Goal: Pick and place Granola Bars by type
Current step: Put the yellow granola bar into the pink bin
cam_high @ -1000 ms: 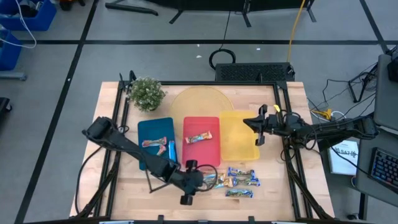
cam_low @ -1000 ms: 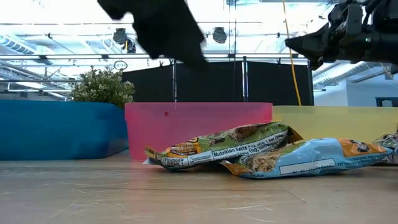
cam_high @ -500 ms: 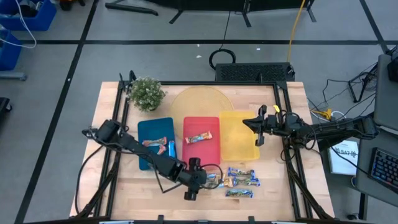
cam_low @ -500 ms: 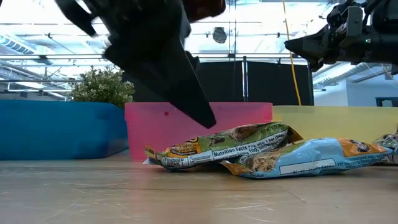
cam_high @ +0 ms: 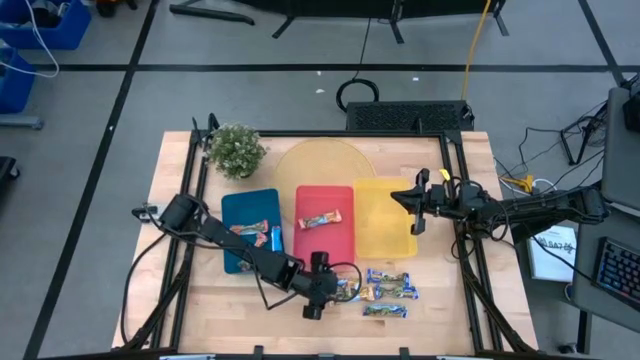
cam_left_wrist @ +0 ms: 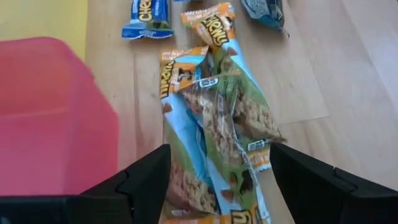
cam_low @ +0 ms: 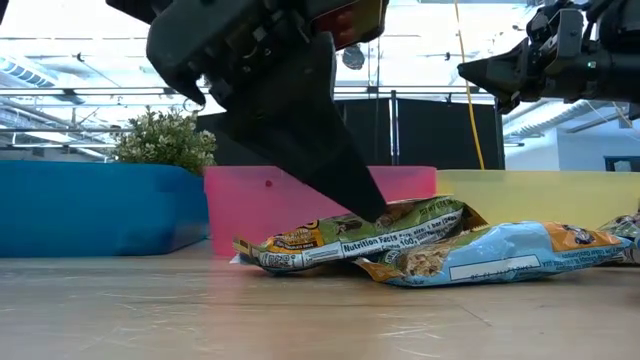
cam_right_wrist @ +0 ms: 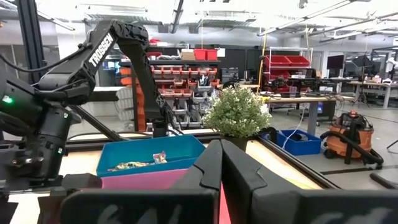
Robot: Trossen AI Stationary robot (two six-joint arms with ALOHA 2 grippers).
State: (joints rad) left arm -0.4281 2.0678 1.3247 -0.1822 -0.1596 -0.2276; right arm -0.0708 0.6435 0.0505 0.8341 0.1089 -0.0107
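Observation:
Several granola bars lie loose on the wood near the front edge. A green-wrapped bar [cam_left_wrist: 233, 118] lies across a blue-and-white one [cam_left_wrist: 189, 155], and more bars [cam_high: 390, 292] lie to their right. My left gripper [cam_left_wrist: 219, 149] slants down over this pair, open, with one finger on either side. I cannot tell whether it touches them. In the low view one fingertip [cam_low: 370, 203] stands just above the green bar [cam_low: 350, 235]. My right gripper [cam_high: 413, 205] hangs shut over the yellow tray's right side.
Three trays stand side by side behind the loose bars. The blue tray [cam_high: 240, 208] holds at least three bars, the red tray [cam_high: 325, 245] holds one, and the yellow tray [cam_high: 383, 225] is at the right. A potted plant [cam_high: 235, 150] stands far left, and a round yellow mat [cam_high: 322, 160] lies behind the trays.
My left gripper has come down and moved toward the table's right edge. It has gone from higher up to just over the green and blue-white pair. The bars have not moved.

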